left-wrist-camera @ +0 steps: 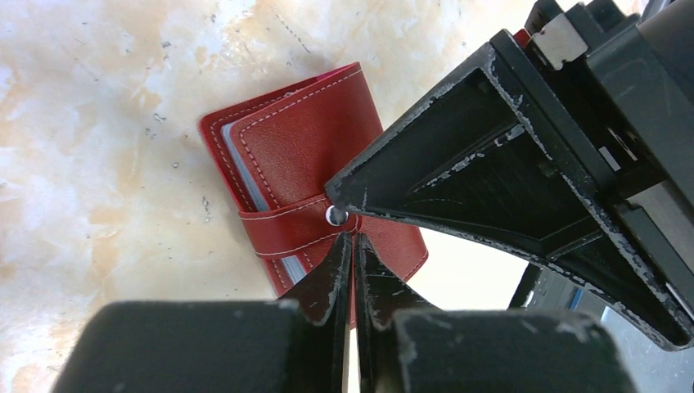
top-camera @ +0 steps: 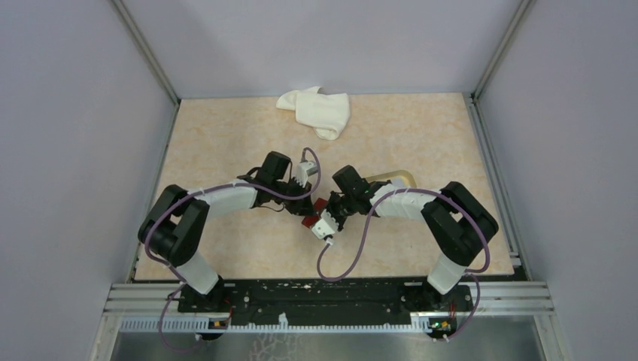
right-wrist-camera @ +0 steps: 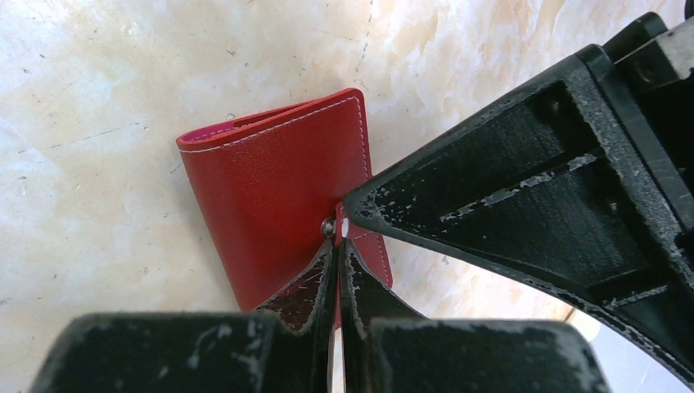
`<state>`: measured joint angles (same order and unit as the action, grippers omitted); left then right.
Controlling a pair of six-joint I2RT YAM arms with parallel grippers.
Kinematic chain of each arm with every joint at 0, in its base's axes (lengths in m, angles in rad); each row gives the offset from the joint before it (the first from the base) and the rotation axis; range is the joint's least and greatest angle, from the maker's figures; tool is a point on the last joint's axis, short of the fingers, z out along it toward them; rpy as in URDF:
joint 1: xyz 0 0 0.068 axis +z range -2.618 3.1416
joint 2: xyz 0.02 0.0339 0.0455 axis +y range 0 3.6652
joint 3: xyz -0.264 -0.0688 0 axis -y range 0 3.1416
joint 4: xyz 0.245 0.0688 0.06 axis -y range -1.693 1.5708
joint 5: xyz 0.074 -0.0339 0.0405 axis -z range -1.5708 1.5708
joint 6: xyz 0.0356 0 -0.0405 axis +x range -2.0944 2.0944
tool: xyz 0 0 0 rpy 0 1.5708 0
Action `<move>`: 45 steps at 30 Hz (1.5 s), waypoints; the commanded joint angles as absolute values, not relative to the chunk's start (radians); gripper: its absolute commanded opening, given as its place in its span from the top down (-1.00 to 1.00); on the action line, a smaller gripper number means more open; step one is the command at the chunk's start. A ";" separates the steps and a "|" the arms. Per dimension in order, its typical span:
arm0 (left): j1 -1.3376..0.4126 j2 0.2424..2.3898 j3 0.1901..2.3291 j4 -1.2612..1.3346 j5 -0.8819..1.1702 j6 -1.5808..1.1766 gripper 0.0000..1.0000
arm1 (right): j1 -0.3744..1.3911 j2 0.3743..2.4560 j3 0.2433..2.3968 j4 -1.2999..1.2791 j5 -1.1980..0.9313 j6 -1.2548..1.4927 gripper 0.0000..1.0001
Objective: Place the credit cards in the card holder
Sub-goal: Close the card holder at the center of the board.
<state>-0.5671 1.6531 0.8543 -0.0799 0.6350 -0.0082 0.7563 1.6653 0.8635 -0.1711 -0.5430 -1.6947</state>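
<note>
Marbled tabletop (top-camera: 226, 135): left pincer (left-wrist-camera: 353, 243) and right pincer (right-wrist-camera: 337, 246), both pinched together, meet at the card holder (left-wrist-camera: 303, 155), any grip hidden.

Obstacles, middle of the table (top-camera: 226, 143): we list the left gripper (left-wrist-camera: 353, 242) and right gripper (right-wrist-camera: 337, 246), jaws closed, tips meeting over the snap (left-wrist-camera: 334, 215) of the card holder (left-wrist-camera: 303, 155) — no passage between them. Behind the right arm (top-camera: 406, 203): beige tray (top-camera: 395, 179). Far edge: white cloth (top-camera: 316, 109). Free room — we find bare tabletop between cloth and grippers, and wide strips along the table's left and right edges.
</note>
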 commanded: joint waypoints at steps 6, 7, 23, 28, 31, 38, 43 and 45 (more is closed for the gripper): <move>-0.587 1.672 0.868 -0.042 0.643 -0.042 0.86 | 0.762 1.678 0.830 -0.250 -0.505 -1.683 1.00; -0.588 1.674 0.868 -0.043 0.638 -0.043 0.86 | 0.762 1.677 0.830 -0.249 -0.505 -1.683 1.00; -0.600 1.723 0.903 -0.082 0.622 -0.034 0.97 | 0.773 1.678 0.818 -0.244 -0.490 -1.685 1.00; -0.588 1.658 0.868 -0.045 0.641 -0.056 0.77 | 0.773 1.672 0.803 -0.234 -0.475 -1.697 1.00; -0.557 1.598 0.832 -0.008 0.643 -0.096 0.71 | 0.773 1.666 0.791 -0.223 -0.471 -1.705 1.00; -0.546 1.573 0.832 0.010 0.615 -0.121 0.91 | 0.774 1.667 0.787 -0.213 -0.469 -1.707 1.00; -0.547 1.605 0.831 0.019 0.621 -0.129 1.00 | 0.775 1.668 0.790 -0.216 -0.472 -1.703 1.00; -0.548 1.613 0.829 0.026 0.623 -0.132 1.00 | 0.775 1.668 0.790 -0.217 -0.472 -1.702 1.00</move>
<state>-0.5453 1.5913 0.8261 -0.0067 0.6167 -0.1200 0.7650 1.6501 0.8246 -0.1169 -0.5171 -1.7180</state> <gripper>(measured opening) 0.006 0.005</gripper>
